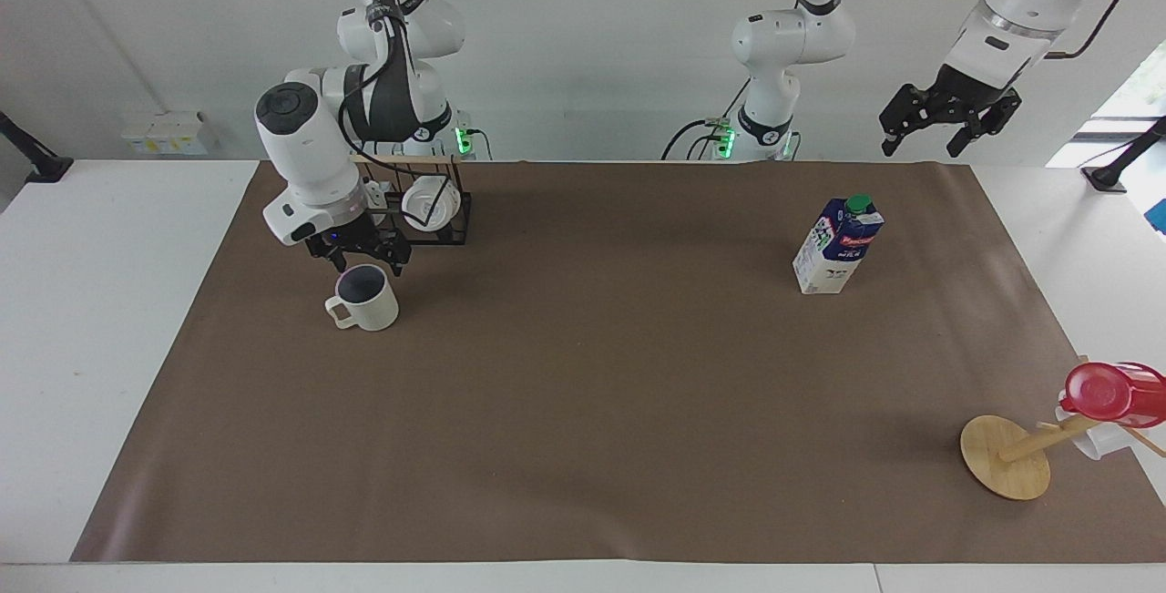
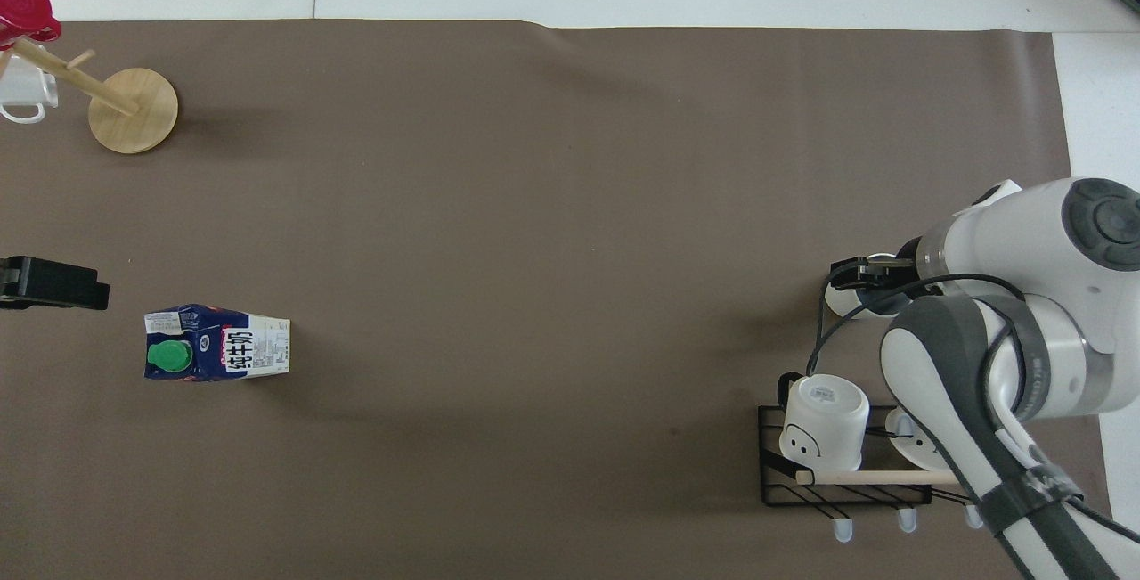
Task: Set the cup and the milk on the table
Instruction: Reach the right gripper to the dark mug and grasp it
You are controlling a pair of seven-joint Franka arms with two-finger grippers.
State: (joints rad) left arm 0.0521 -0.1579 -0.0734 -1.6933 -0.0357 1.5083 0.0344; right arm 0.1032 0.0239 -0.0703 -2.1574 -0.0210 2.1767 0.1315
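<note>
The off-white ribbed cup (image 1: pixel 369 301) stands upright on the brown paper sheet of the table (image 1: pixel 583 393), toward the right arm's end, handle turned sideways toward that end. My right gripper (image 1: pixel 360 262) is open and hangs just over the cup's rim; in the overhead view it (image 2: pixel 866 277) covers most of the cup (image 2: pixel 839 299). The milk carton (image 1: pixel 838 247) stands upright toward the left arm's end and shows in the overhead view (image 2: pixel 218 344) too. My left gripper (image 1: pixel 947 124) is open, raised and waiting by the table's edge near the milk.
A black wire rack (image 1: pixel 451 229) holding two glossy white mugs (image 2: pixel 824 420) stands beside the cup, nearer to the robots. A wooden mug tree (image 1: pixel 1007 456) with a red cup (image 1: pixel 1111 391) stands toward the left arm's end, farthest from the robots.
</note>
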